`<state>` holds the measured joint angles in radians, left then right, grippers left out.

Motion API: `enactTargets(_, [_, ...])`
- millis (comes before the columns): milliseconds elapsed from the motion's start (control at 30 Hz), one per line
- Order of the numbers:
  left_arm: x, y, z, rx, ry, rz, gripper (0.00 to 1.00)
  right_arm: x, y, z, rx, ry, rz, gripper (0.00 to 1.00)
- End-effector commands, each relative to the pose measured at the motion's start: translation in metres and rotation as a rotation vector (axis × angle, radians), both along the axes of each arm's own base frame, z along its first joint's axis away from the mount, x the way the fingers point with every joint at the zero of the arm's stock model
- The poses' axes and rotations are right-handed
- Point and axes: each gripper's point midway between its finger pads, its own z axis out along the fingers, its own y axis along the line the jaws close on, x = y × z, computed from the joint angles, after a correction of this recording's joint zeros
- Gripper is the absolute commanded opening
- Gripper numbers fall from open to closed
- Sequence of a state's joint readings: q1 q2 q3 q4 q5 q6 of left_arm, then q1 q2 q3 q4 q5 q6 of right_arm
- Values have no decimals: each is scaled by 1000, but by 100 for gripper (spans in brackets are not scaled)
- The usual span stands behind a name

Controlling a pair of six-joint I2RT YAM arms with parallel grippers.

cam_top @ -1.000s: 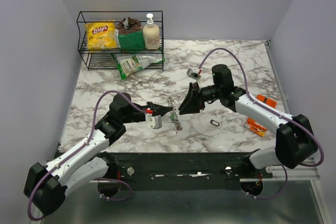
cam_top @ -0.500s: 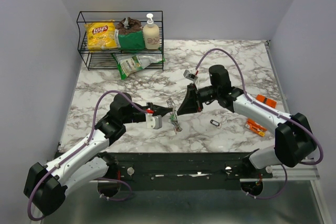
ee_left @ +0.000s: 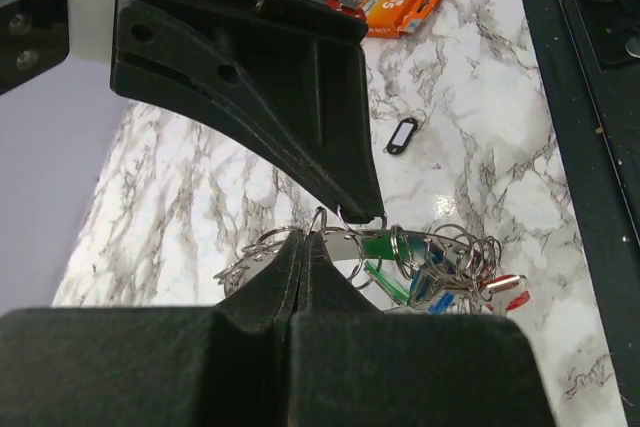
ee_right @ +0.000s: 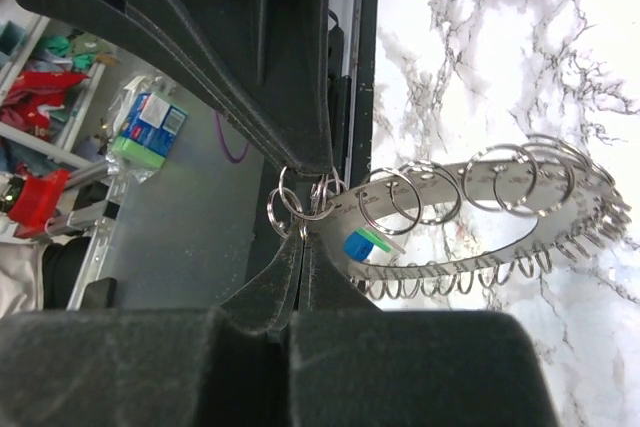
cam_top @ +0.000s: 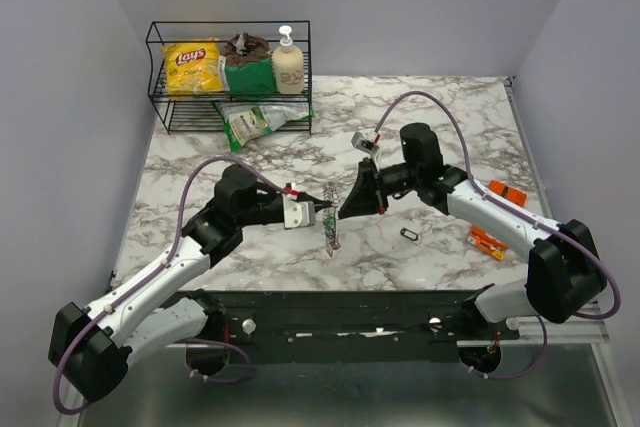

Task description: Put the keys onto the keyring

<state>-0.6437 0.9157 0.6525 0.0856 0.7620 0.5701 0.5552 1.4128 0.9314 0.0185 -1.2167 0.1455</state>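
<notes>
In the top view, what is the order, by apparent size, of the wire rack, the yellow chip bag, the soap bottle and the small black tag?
Largest to smallest:
wire rack
chip bag
soap bottle
black tag

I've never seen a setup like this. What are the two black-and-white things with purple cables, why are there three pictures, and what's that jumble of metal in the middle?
They are two robot arms, the left arm and the right arm, bolted at the near edge of a marble table. The wide picture comes from a fixed camera above. The other two come from a camera on each wrist, looking out along that arm's own pincer. The left gripper and the right gripper are both pinched shut on the keyring, a metal band strung with many rings, held between them. Small keys with green, blue and red heads hang in it. On the table there is also a wire rack, orange packets and a small black tag.
</notes>
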Motion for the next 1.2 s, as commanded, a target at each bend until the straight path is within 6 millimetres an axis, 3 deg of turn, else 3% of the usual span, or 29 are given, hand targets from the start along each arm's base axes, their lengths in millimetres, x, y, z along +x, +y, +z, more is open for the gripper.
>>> enactTargets(0, [12, -5, 27, -36, 96, 66, 21, 2, -1, 10, -7, -54, -25, 1])
enactTargets(67, [15, -7, 25, -33, 147, 82, 36, 3, -2, 11, -13, -64, -38, 1])
enactTargets(100, [16, -8, 28, -42, 178, 93, 50, 3, -2, 12, -13, -68, -41, 1])
enactTargets(200, [21, -8, 29, -59, 241, 137, 70, 8, -2, 15, -20, -94, -69, 1])
enactTargets(400, [31, -2, 37, -118, 301, 225, 89, 11, -3, 18, -29, -123, -88, 1])
enactTargets(567, [31, 0, 39, -143, 429, 218, 89, 13, -3, 21, -31, -149, -92, 1])
enactTargets(800, [24, 2, 47, -186, 626, 72, 79, 12, -4, 25, -25, -166, -90, 1])
enactTargets(967, [11, -2, 51, -174, 632, -35, 78, 14, -4, 28, -16, -204, -88, 1])
enactTargets(1167, [2, -8, 46, -125, 701, -129, 67, 15, -3, 31, -11, -208, -84, 1])
